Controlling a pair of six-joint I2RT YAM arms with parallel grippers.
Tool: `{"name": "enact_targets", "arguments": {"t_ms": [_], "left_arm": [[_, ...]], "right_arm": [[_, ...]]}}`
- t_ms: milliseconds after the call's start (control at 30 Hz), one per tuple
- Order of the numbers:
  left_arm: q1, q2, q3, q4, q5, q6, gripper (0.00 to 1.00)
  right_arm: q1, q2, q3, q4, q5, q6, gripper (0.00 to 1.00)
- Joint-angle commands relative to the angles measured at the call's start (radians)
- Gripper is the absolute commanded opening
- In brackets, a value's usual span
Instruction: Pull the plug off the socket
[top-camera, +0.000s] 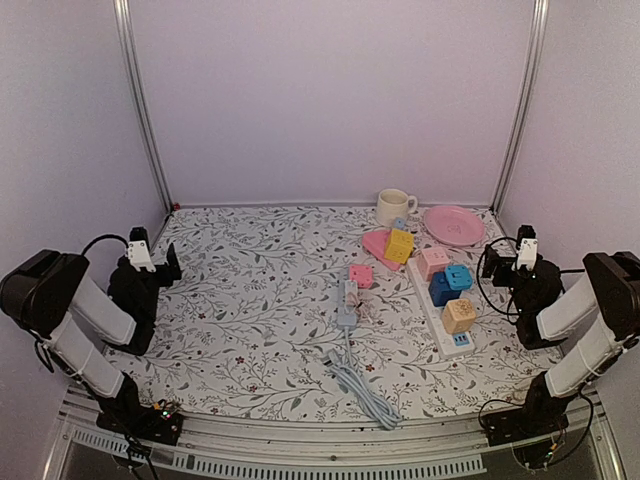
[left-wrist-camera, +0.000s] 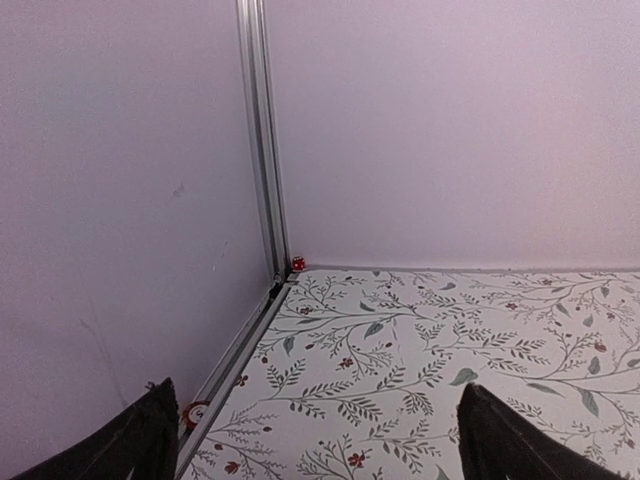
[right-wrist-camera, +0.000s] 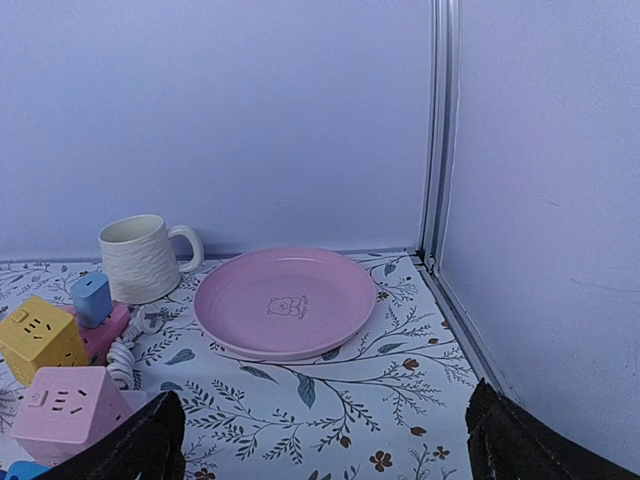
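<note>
floral surface (top-camera: 250, 300) fills the middle of the top view, with lilac walls (top-camera: 330, 90) round it. left arm (top-camera: 70, 310) is folded at lower left and right arm (top-camera: 585, 310) at lower right, both well apart from the sockets.

left hand (left-wrist-camera: 318, 425): open. its fingers (left-wrist-camera: 150, 440) are spread to the bottom corners of its wrist view, with only bare surface and the wall corner between them. right hand (right-wrist-camera: 320, 435): open too, fingers (right-wrist-camera: 515, 440) wide apart, gripping nothing.

white power strip (top-camera: 438, 320) lies right of centre, running diagonally toward lower right. four cube plugs are seated on it:
- pink cube (top-camera: 433, 263) at the upper end
- dark blue cube (top-camera: 442, 291) and light blue cube (top-camera: 459, 276) side by side below it
- tan cube (top-camera: 459, 315) nearest the lower end

pink plate (top-camera: 453, 224) is at upper right near the back wall. grey cable (top-camera: 362, 388) lies bundled at bottom centre, near the front edge. cream mug (top-camera: 394, 206) is just left of the plate, handle toward it. pink wedge (top-camera: 377, 243) sits below the mug, with a yellow cube (top-camera: 399, 245) against it.

centre frame: the cable runs up to a grey plug (top-camera: 346, 318), which meets a white socket block (top-camera: 350, 293). a small pink cube (top-camera: 361, 275) is just beside the block's upper end. can't tell whether the grey plug is fully seated.
</note>
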Motion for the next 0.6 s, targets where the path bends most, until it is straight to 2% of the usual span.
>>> {"name": "enact_targets", "arguments": {"t_ms": [0,67,133,200,267,367,467,567], "left_arm": [[-0.013,-0.021,-0.05,0.096,-0.022,0.023,0.97],[-0.034,-0.054,-0.065,0.118,-0.073,0.039,0.97],[-0.101,-0.139,-0.046,0.036,-0.178,0.09,0.97],[-0.148,-0.215,0.001,-0.125,-0.156,0.133,0.97],[-0.175,-0.287,0.102,-0.357,-0.153,0.074,0.97],[-0.188,-0.418,0.295,-0.843,-0.042,-0.119,0.97],[-0.188,-0.492,0.465,-1.176,0.121,-0.313,0.97],[-0.187,-0.536,0.586,-1.325,0.373,-0.346,0.97]], "right_arm": [[0.003,-0.01,-0.002,0.033,0.03,0.0,0.99],[0.01,-0.041,-0.031,0.054,0.084,0.014,0.99],[0.022,-0.084,-0.033,0.021,0.121,0.015,0.99],[0.06,-0.145,-0.018,-0.045,0.175,-0.003,0.99],[0.107,-0.223,0.024,-0.162,0.205,-0.051,0.99],[0.115,-0.383,0.123,-0.479,0.194,0.051,0.99],[0.114,-0.553,0.251,-0.743,0.081,0.161,0.99],[0.115,-0.651,0.387,-1.0,-0.004,0.231,0.99]]}}
